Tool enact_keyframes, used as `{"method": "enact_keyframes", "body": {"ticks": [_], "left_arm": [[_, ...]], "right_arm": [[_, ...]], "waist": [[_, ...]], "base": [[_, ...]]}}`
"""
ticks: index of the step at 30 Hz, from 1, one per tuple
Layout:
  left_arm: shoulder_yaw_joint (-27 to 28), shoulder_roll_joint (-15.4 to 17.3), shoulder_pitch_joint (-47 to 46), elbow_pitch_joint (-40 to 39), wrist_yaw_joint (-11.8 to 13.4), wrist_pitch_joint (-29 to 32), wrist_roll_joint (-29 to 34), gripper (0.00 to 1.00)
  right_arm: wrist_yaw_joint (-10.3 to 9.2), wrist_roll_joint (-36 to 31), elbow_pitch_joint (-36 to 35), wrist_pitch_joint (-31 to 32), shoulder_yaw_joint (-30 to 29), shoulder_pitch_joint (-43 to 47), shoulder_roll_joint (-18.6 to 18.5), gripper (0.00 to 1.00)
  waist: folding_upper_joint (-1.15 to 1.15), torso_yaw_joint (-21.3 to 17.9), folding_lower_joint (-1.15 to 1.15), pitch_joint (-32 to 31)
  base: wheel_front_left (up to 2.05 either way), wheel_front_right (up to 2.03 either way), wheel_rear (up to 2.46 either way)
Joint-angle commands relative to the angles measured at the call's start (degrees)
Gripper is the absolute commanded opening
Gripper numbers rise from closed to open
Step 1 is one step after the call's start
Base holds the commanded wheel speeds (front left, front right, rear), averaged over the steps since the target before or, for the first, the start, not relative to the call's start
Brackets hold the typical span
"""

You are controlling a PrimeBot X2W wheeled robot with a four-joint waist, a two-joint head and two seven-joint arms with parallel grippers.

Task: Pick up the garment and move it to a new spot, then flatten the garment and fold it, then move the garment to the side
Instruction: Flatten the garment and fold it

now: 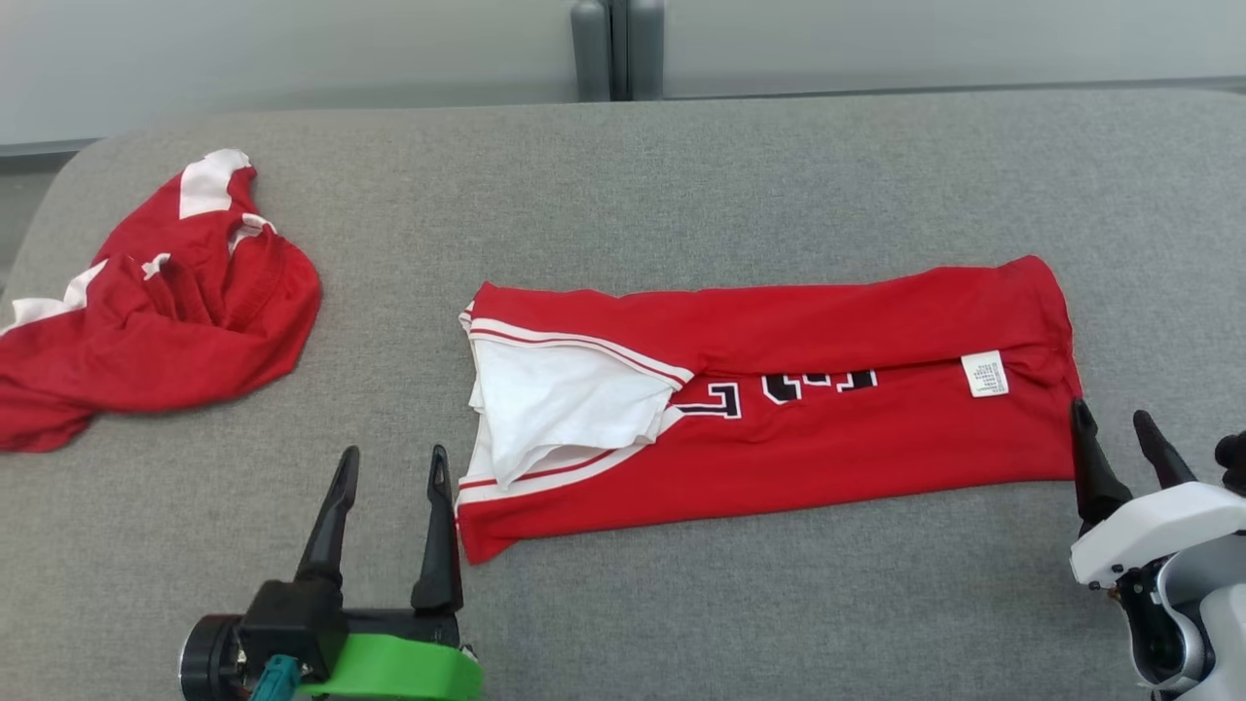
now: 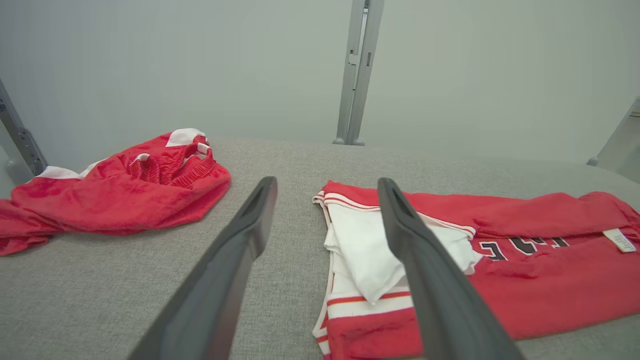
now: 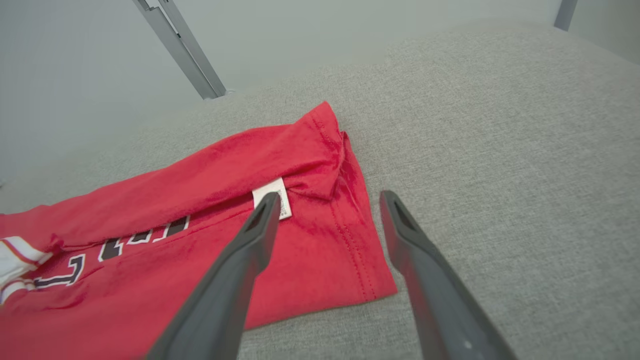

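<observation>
I have the red jersey (image 1: 827, 428) lying mid-table, folded lengthwise into a long band, with a white sleeve (image 1: 555, 409) tucked at its left end. A small white label (image 1: 984, 374) sits near the right end; its print is too fine for me to read. Black letters (image 1: 788, 387) with white outlines peek from under the fold, cut off so that I cannot make out a word. My left claw (image 1: 394, 455) is spread and empty, its inner finger just beside the jersey's left near corner. My right claw (image 1: 1110, 411) is also spread and empty, at the hemmed right edge. The grey table (image 1: 681, 195) lies bare beyond the jersey and on its right. A second red and white garment (image 1: 165, 312) is crumpled at the far left edge.
</observation>
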Motion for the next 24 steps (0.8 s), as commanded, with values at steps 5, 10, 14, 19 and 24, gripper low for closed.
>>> {"method": "enact_keyframes", "body": {"ticks": [5, 10, 14, 19, 24], "left_arm": [[3.9, -4.1, 3.8, 1.5, -4.0, -0.1, 6.9, 1.00], [7.3, -7.1, 5.2, 0.4, -5.9, -0.1, 12.5, 1.00], [8.3, -9.0, 6.8, 0.3, -7.8, -0.1, 15.4, 1.00], [7.5, -9.8, 7.8, 1.1, -9.7, -0.1, 19.1, 1.00], [6.8, -10.5, 7.9, 2.0, -10.3, -0.1, 20.9, 1.00]], "right_arm": [[-0.02, 0.2, 4.2, -1.8, 0.7, -0.2, 0.4, 1.00], [-0.03, 0.4, 7.3, -2.4, 0.2, -0.9, -0.4, 1.00], [-0.03, 0.3, 9.4, -2.9, -0.7, -1.4, -1.0, 1.00], [-0.03, -0.3, 11.8, -3.0, -2.1, -2.5, -2.3, 1.00], [-0.03, -0.6, 14.4, -1.6, -3.0, -5.3, -4.0, 1.00]], "waist": [[0.00, 2.3, 0.00, -2.6], [0.00, 4.7, 0.00, -3.3], [0.00, 6.8, 0.00, -4.0], [0.00, 8.5, 0.00, -4.1], [0.00, 9.4, 0.00, -3.5]], "base": [[0.00, 0.00, 0.00], [0.00, 0.00, 0.00], [0.00, 0.00, 0.00], [0.00, 0.00, 0.00], [0.00, 0.00, 0.00]]}}
